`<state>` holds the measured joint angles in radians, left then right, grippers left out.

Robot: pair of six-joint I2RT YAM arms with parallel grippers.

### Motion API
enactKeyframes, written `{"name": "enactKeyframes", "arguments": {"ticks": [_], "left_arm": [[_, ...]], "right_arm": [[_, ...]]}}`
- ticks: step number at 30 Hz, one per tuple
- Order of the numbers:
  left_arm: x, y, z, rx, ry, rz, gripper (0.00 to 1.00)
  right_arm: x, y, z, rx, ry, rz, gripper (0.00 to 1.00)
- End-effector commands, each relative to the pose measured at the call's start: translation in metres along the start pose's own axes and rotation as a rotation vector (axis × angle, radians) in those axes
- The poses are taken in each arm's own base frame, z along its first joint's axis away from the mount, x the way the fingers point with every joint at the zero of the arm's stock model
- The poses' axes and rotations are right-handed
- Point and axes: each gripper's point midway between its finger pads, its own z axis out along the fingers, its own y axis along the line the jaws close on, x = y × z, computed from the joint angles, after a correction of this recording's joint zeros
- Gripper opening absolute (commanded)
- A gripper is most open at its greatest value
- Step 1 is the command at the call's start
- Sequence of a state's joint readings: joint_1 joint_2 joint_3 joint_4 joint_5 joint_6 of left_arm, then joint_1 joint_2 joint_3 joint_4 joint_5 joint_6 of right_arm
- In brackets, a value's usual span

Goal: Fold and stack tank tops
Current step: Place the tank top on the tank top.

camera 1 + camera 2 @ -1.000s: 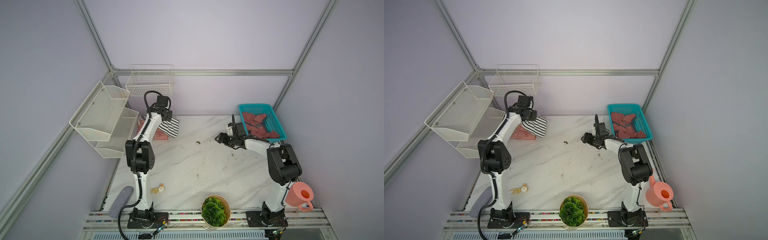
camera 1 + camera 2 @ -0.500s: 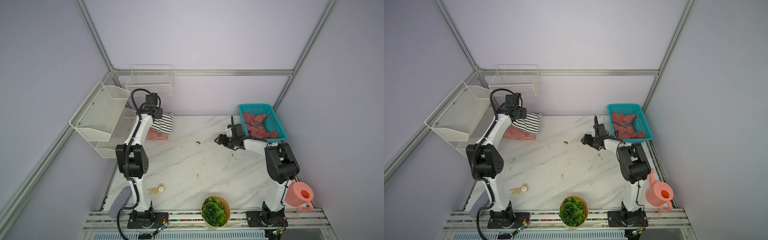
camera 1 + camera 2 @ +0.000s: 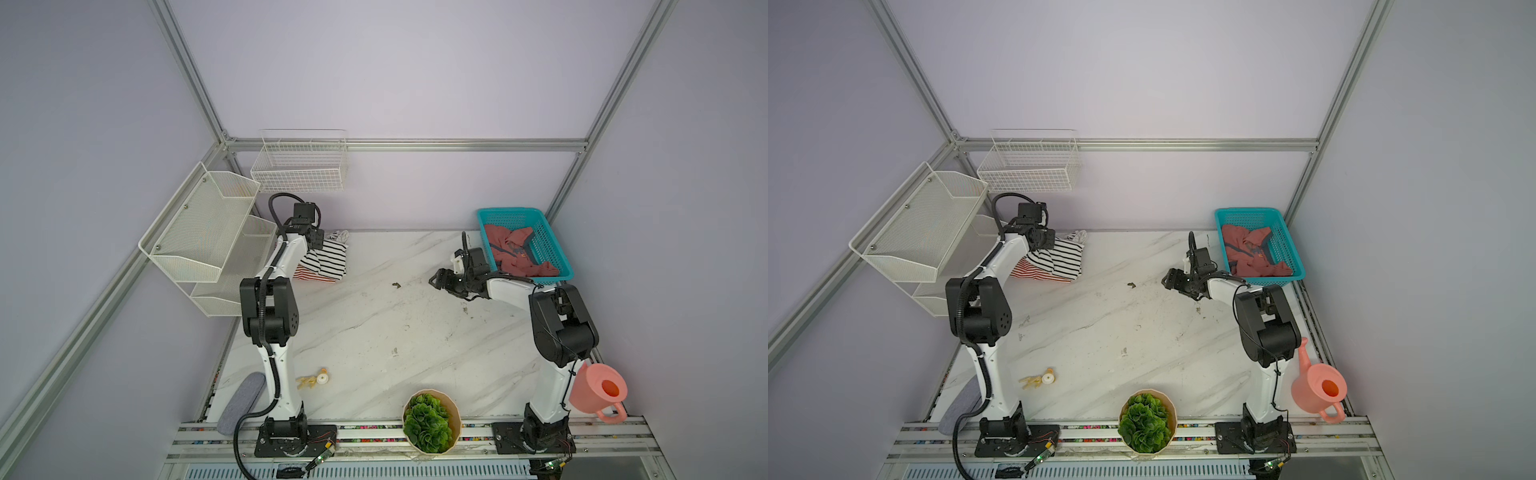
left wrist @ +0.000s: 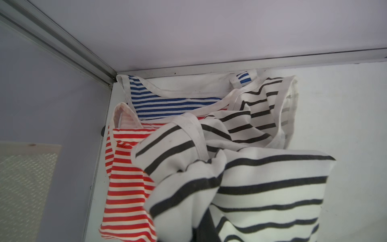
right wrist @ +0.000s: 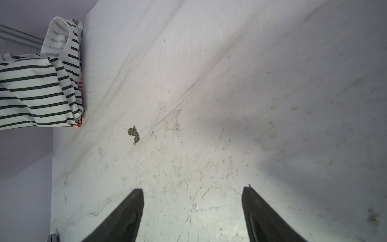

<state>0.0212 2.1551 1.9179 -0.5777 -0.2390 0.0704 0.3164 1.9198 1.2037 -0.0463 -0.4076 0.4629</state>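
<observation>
**A:** While both arms reach out over the marble table (image 3: 374,332), where are the tops?

**B:** The teal basket (image 3: 509,212) stands in the far right corner. The dusty-red tank top (image 3: 513,249) lies crumpled inside it. The others are heaped in the far left corner, close to the wall.

**A:** What's in the heap?

**B:** The black-and-white striped tank top (image 4: 261,188) is uppermost, and it's rumpled rather than flat. Beneath it is the red-and-white striped tank top (image 4: 125,184), with its near edge poking out. The left wrist view also shows a blue-and-white striped top (image 4: 167,102) farthest back, by the wall.

**A:** And the grippers?

**B:** The left gripper (image 3: 318,241) is right over the heap, jaws pressed together, pinching a bunch of the black-and-white cloth. The right gripper (image 5: 192,188) hovers low over bare marble just left of the basket. Its fingers are spread wide and hold nothing.

**A:** Anything smaller?

**B:** A dark speck of dirt (image 5: 134,134) lies on the marble between the right gripper and the heap.
</observation>
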Motion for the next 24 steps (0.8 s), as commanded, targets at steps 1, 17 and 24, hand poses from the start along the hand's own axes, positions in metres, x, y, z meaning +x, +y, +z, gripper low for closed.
{"name": "enactKeyframes", "arguments": {"ticks": [1,17,24], "left_arm": [[-0.008,0.013,0.004,-0.034,-0.038,0.015,0.0],[-0.005,0.054,0.014,-0.175,-0.021,-0.073,0.86],[-0.019,0.062,-0.014,-0.188,-0.06,-0.106,0.96]], "right_arm": [[0.007,-0.005,0.0,0.016,0.016,0.018,0.77],[0.005,0.001,-0.007,0.016,0.007,0.016,0.77],[0.005,0.004,-0.009,0.009,0.003,0.011,0.77]]}}
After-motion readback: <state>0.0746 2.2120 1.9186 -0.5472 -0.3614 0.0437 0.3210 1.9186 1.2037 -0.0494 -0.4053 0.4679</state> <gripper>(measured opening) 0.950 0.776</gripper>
